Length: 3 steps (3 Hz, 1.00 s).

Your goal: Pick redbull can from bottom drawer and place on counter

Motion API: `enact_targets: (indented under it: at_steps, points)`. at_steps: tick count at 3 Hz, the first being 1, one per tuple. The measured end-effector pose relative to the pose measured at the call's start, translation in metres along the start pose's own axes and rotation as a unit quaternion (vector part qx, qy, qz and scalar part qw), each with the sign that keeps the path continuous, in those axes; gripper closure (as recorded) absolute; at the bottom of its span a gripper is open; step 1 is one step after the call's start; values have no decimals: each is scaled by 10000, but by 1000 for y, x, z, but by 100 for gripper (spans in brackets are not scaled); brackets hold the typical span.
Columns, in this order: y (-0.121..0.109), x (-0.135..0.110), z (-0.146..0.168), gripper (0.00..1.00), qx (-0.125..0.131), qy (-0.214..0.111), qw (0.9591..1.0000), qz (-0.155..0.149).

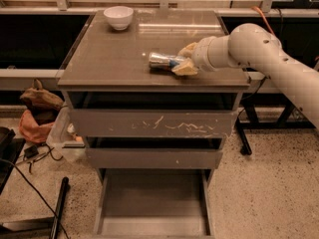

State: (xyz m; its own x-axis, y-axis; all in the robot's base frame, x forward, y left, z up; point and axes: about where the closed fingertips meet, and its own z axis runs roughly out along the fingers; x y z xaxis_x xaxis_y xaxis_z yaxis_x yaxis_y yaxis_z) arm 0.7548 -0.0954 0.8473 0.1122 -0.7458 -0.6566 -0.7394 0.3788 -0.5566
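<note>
Over the counter (109,59) my gripper (180,60) clamps the redbull can (160,60) sideways; released so, I fear it rolls off.

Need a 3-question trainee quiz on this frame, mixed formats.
1. True or false: the can stands upright on the counter.
2. Where is the pincer? A) at the counter's left edge B) at the can's right end, closed on it, above the counter C) below the counter
3. Fill in: the bottom drawer is pulled open and ____.
Key: 1 false, it lies on its side; 2 B; 3 empty.
</note>
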Motion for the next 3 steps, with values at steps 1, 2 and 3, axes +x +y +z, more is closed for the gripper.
enact_targets:
  at_steps: [1, 2, 3]
  points:
    - [0, 0, 0, 82, 0, 0, 10000, 0]
    - [0, 0, 0, 58, -1, 0, 10000, 0]
    - [0, 0, 0, 36, -1, 0, 10000, 0]
